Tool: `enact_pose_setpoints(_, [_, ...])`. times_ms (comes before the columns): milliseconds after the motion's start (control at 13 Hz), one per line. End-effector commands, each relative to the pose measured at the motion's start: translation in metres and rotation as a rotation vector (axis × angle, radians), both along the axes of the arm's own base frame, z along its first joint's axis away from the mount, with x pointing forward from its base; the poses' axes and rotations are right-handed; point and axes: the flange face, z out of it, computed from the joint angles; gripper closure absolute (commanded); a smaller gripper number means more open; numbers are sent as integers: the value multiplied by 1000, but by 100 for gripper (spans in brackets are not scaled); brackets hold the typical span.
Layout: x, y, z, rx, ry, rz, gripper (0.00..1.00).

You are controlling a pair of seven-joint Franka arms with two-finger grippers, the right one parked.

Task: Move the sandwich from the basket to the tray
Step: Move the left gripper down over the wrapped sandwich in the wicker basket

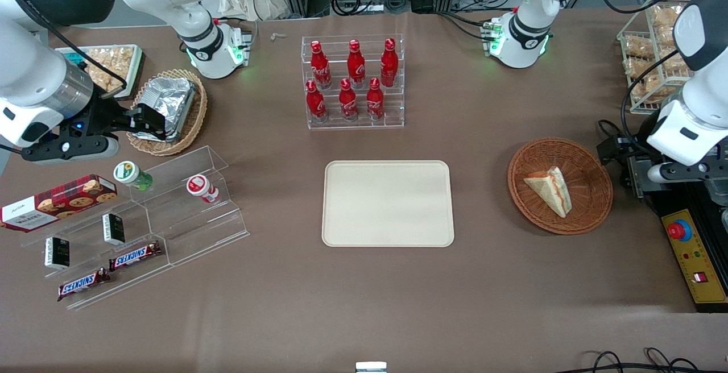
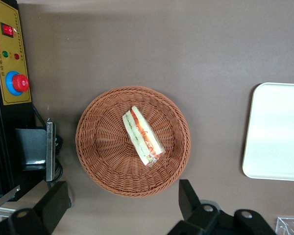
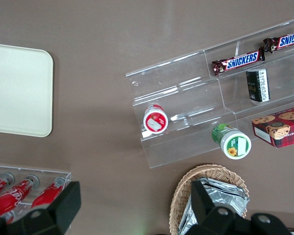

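Note:
The sandwich (image 1: 549, 190), a pale bread wedge with orange-red and green filling, lies in the reddish-brown wicker basket (image 1: 588, 171) toward the working arm's end of the table. The left wrist view shows the sandwich (image 2: 143, 136) in the middle of the basket (image 2: 103, 147). The cream tray (image 1: 388, 202) lies empty at the table's middle, and its edge also shows in the left wrist view (image 2: 277, 132). The left gripper (image 1: 617, 160) is open and empty, raised beside the basket's rim on the side away from the tray. Its fingers (image 2: 188, 196) stand wide apart, clear of the basket.
A yellow control box with a red button (image 1: 697, 253) sits beside the basket at the table's edge. An acrylic rack of red bottles (image 1: 354, 83) stands farther from the camera than the tray. Stepped acrylic shelves (image 1: 142, 214) and a tan foil basket (image 1: 170, 108) lie toward the parked arm's end.

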Motion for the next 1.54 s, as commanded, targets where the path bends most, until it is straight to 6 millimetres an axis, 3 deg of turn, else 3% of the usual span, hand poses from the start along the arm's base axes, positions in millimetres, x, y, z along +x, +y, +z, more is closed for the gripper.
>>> enact_pose_setpoints(0, [2, -4, 5, -23, 3, -7, 0])
enact_pose_setpoints(231, [1, -5, 4, -24, 6, 47, 0])
enact_pose_setpoints(385, [4, -7, -6, -32, 8, 213, 0])
enact_pose_setpoints(769, [0, -16, -56, -55, 2, 564, 0])
enact_pose_setpoints(1231, [-26, -25, -171, -86, -103, 792, 0])
enact_pose_setpoints(1462, [-37, -25, -210, -66, -69, 782, 0])
